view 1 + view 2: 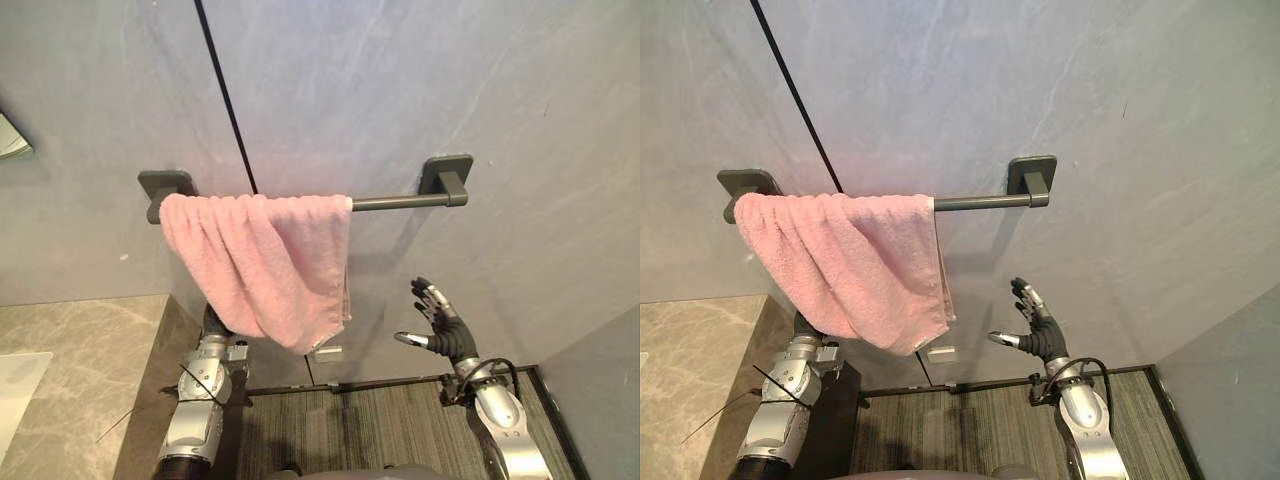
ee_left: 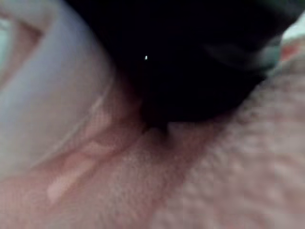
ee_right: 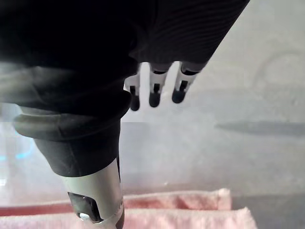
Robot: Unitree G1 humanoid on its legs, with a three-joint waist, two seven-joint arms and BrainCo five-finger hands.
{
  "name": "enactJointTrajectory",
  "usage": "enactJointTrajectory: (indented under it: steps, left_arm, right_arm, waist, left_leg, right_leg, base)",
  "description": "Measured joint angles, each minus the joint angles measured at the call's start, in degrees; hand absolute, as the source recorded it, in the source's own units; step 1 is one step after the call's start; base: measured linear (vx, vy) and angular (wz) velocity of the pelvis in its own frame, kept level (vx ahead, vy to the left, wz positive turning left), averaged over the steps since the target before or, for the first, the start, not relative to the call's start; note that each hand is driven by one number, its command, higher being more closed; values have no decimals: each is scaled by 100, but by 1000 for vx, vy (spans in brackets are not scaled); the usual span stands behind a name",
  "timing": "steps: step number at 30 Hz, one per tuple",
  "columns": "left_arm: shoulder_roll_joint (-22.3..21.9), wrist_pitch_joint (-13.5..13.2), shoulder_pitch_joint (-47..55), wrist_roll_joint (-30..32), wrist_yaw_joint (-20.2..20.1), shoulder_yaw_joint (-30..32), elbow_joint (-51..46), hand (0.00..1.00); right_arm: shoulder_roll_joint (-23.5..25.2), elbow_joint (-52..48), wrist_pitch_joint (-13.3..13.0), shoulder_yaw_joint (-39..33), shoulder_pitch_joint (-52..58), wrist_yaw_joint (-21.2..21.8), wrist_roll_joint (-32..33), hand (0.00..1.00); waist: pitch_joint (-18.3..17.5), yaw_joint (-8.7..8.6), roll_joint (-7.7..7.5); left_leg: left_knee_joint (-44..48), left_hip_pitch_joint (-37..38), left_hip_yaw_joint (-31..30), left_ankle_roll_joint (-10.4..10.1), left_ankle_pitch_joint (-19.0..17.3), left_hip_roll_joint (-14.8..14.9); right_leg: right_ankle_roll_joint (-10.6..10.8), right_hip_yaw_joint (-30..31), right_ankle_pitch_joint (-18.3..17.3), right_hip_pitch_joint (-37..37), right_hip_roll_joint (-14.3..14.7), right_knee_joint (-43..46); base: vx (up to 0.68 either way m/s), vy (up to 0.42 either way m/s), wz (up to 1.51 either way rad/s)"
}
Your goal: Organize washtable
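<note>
The left hand (image 1: 214, 322) is buried under the pink towel (image 1: 270, 265), which hangs bunched at the rail's (image 1: 400, 202) left end; its grip cannot be told. The right hand (image 1: 446, 333) hovers splayed and empty. Towel-straightening seems in hand; next, spread it evenly rightward.

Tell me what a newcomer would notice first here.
A pink towel hangs bunched over the left part of a dark towel bar on the grey wall. Below the bar's bare right end, the right hand is raised with fingers spread, apart from the towel. The left hand is tucked behind the towel's lower edge.
</note>
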Motion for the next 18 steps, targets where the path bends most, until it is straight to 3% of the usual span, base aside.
enactJointTrajectory:
  steps: [10, 18]
  left_arm:
    - [-177, -2, -157, -33, -6, -149, 1, 100]
    - [-215, -3, -160, -176, -9, -469, 27, 100]
  right_arm:
    - [-48, 326, 10, 738, -650, 99, 49, 0]
    - [-57, 867, 55, 1113, -983, 128, 47, 0]
  waist:
    - [-7, 35, 9]
    - [-34, 170, 17]
  left_leg:
    - [9, 6, -89, 3, 4, -11]
    - [-27, -30, -159, 13, 18, -18]
  right_leg:
    - [1, -78, -1, 53, -5, -3]
    - [13, -167, -11, 76, -11, -49]
  base:
    - [-19, -7, 4]
    - [-6, -11, 5]
